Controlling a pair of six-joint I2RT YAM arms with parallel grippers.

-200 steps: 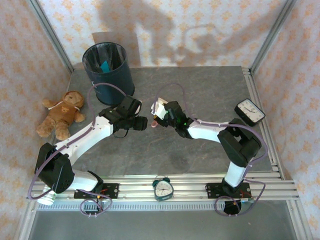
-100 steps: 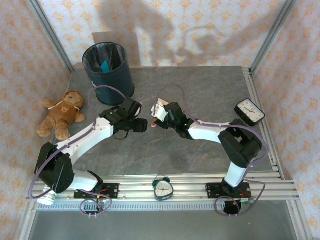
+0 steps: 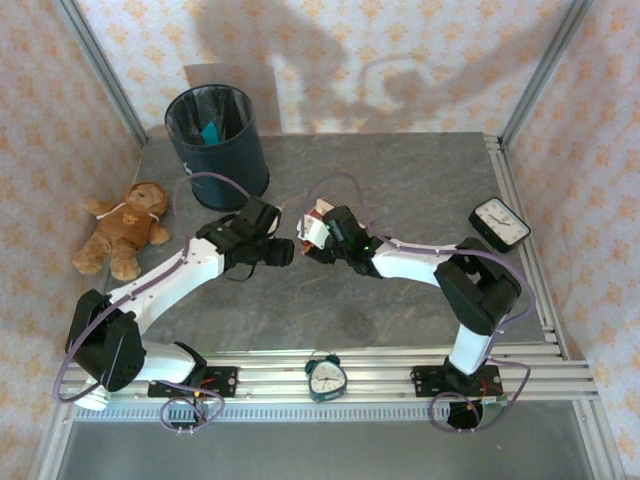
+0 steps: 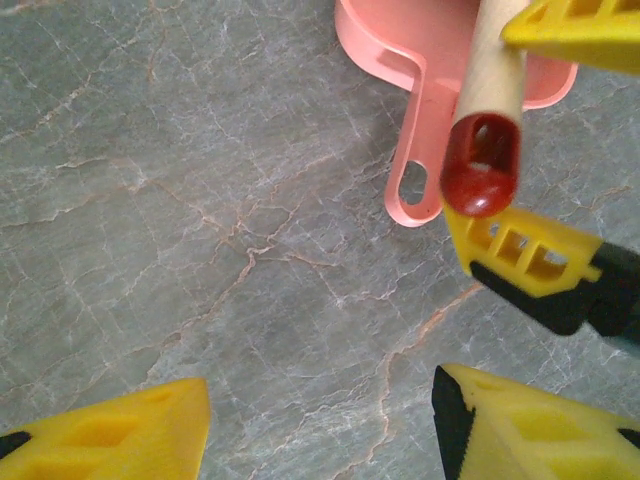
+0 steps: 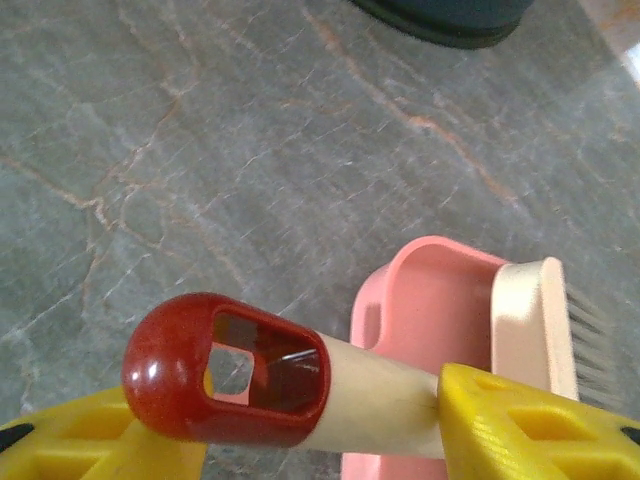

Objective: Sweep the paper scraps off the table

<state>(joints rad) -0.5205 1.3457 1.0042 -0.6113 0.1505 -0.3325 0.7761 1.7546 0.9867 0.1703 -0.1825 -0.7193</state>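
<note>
Change: over the last second the right wrist sank and turned slightly above the dustpan (image 4: 440, 60); the left barely moved. Judgement: sweeping is about finished and the tools are being set down.

Left gripper (image 4: 320, 405), nearside of the dustpan's handle: fingers spread, nothing between them.

Right gripper (image 5: 320, 415), over the dustpan: fingers flank the brush (image 5: 385, 390) handle. Clamped or merely cradling, cannot tell.

Brush: round pale wood, glossy red slotted cap.
Dustpan: smooth pink plastic, hanging hole in the handle.
Table (image 4: 200, 200) beneath the dustpan: matt grey veined stone.

Far beyond the dustpan: dark bin (image 3: 228, 165) with a teal piece, likely a paper scrap (image 3: 210, 131), inside.
</note>
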